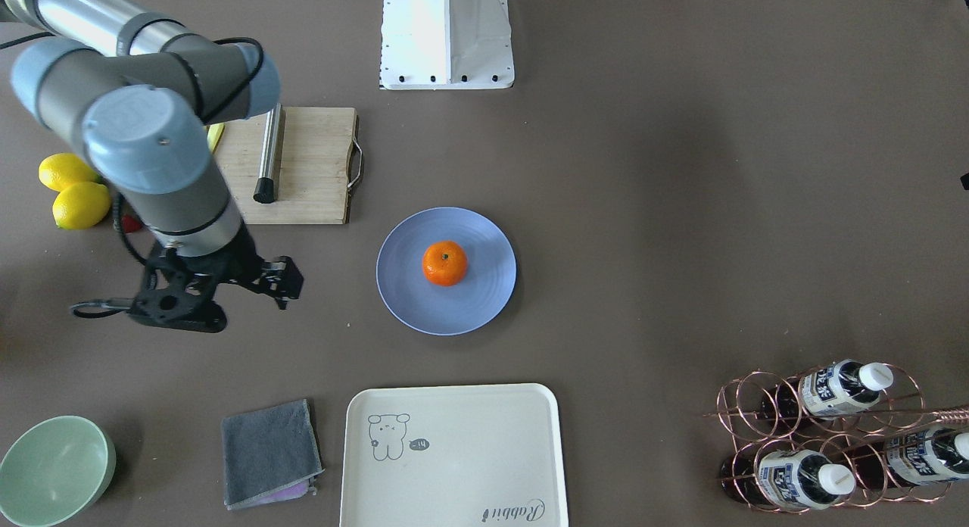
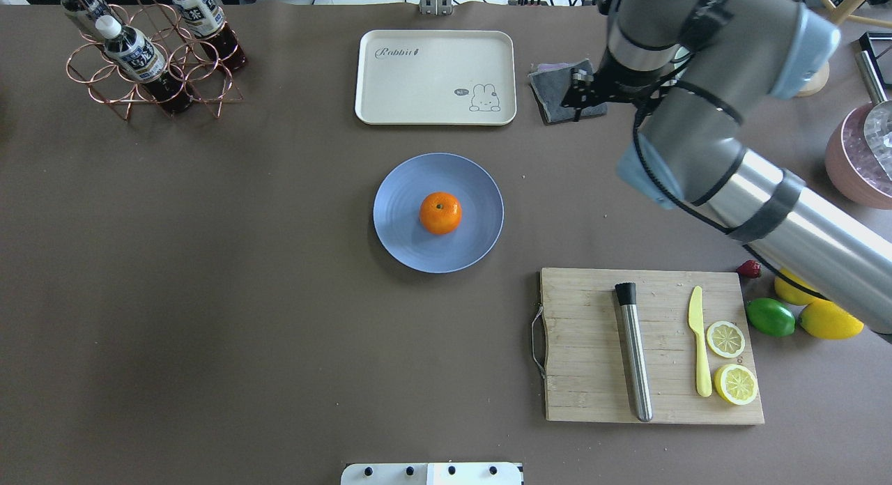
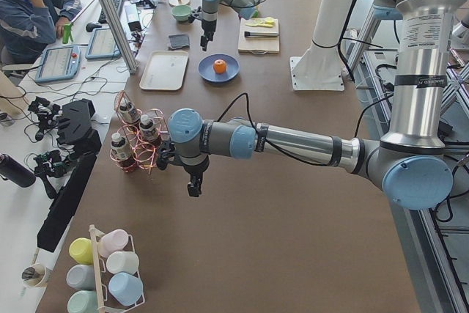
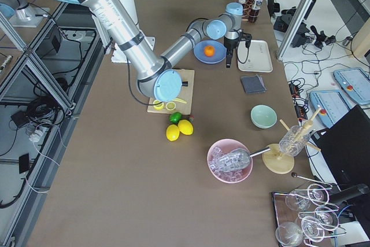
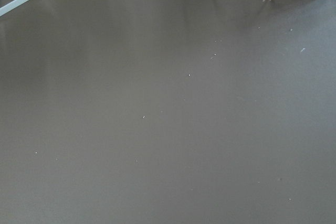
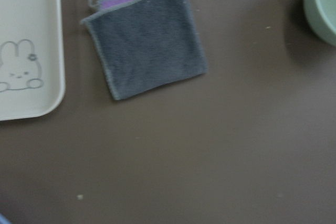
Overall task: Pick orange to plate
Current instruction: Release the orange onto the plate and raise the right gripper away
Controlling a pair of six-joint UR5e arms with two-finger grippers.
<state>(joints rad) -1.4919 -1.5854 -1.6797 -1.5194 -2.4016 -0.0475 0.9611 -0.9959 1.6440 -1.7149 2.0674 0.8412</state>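
- Right hand hangs above the bare table, off to one side of the plate, between the wooden cutting board and the grey cloth. Whether its jaws stand wide or narrow I cannot tell from these views.
- And there's the orange, sitting near the middle of the periwinkle-blue plate with its dark stem dot facing up, well apart from that hand.
- Down through the right wrist camera we see the grey cloth lying flat with a purple edge peeking out. A corner of the cream tray is at the left and the rim of the pale-green bowl at the upper right.
- Left hand hovers over the table near the copper bottle rack, far from the plate. It shows only in the side view, so I cannot tell how its jaws stand.
- Its wrist camera shows bare table, with a foot of the rack at the top right.
- On the board lie a steel rod with a black cap, a yellow knife and two lemon halves.
- Just beside the board are a green lime and two whole lemons.
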